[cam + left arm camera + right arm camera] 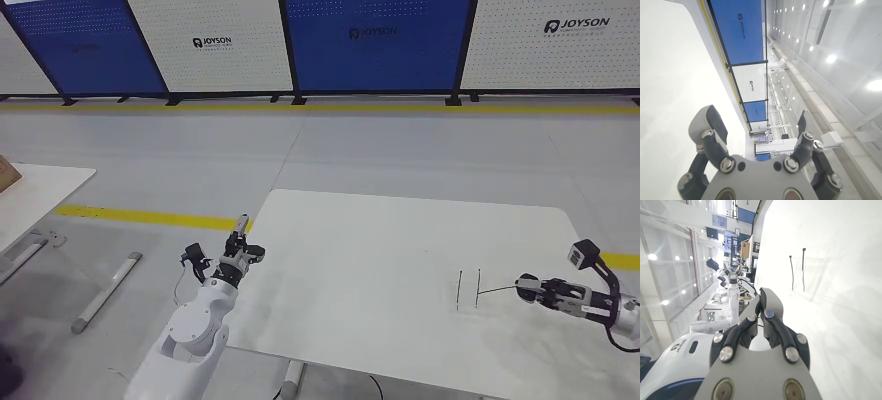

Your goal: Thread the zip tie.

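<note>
White rectangular table [380,260] faced blue-and-white pegboard panels [380,45]. Left gripper [757,109] gaped empty. From above, right gripper [521,287] clamped one thin black zip tie [497,290] beside two loose black ties [792,273].

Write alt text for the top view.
Right gripper, fingers shut, holds a black zip tie pointing at two more zip ties lying side by side on the white table. Left gripper, open, sits at the opposite edge.

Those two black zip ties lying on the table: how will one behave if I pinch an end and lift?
Probably very light: each zip tie is a thin strip. Likely springy, not limp, since both lie straight on the table. Lying flat and slim, one may skid if nudged.
</note>
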`<state>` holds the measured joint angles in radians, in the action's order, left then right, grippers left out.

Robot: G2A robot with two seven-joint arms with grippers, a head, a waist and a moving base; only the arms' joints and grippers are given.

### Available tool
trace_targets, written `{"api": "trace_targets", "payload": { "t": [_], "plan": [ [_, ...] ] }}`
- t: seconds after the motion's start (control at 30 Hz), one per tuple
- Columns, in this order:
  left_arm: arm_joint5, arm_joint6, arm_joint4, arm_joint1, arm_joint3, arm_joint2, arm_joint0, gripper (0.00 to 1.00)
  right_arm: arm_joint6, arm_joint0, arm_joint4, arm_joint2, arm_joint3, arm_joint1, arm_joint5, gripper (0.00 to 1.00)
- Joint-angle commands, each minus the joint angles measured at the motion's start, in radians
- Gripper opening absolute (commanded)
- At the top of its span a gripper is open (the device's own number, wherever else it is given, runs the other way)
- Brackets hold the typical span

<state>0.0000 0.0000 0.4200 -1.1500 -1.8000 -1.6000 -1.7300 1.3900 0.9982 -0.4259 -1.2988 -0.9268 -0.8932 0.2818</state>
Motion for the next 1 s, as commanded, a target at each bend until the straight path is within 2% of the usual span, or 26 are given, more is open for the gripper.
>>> {"api": "trace_targets", "payload": {
  "t": [0.0,0.17,0.37,0.43,0.53,0.67,0.97],
  "plan": [
    [0.000,0.000,0.000,0.000,0.000,0.000,0.000,1.00,0.000,0.000,0.000,0.000,0.000,0.000,0.000,0.00],
    [0.000,0.000,0.000,0.000,0.000,0.000,0.000,1.00,-0.046,0.033,-0.009,0.006,-0.049,-0.003,-0.005,0.00],
    [0.000,0.000,0.000,0.000,0.000,0.000,0.000,1.00,-0.045,0.088,-0.152,-0.035,-0.140,-0.004,0.012,0.00],
    [0.000,0.000,0.000,0.000,0.000,0.000,0.000,1.00,-0.057,0.099,-0.186,-0.038,-0.175,-0.006,0.002,0.00],
    [0.000,0.000,0.000,0.000,0.000,0.000,0.000,1.00,-0.097,0.114,-0.197,-0.014,-0.246,-0.015,-0.013,0.00],
    [0.000,0.000,0.000,0.000,0.000,0.000,0.000,1.00,-0.225,0.117,-0.134,0.044,-0.316,-0.029,-0.062,0.00],
    [0.000,0.000,0.000,0.000,0.000,0.000,0.000,1.00,-0.225,0.117,-0.134,0.044,-0.316,-0.029,-0.062,0.00]
  ]
}}
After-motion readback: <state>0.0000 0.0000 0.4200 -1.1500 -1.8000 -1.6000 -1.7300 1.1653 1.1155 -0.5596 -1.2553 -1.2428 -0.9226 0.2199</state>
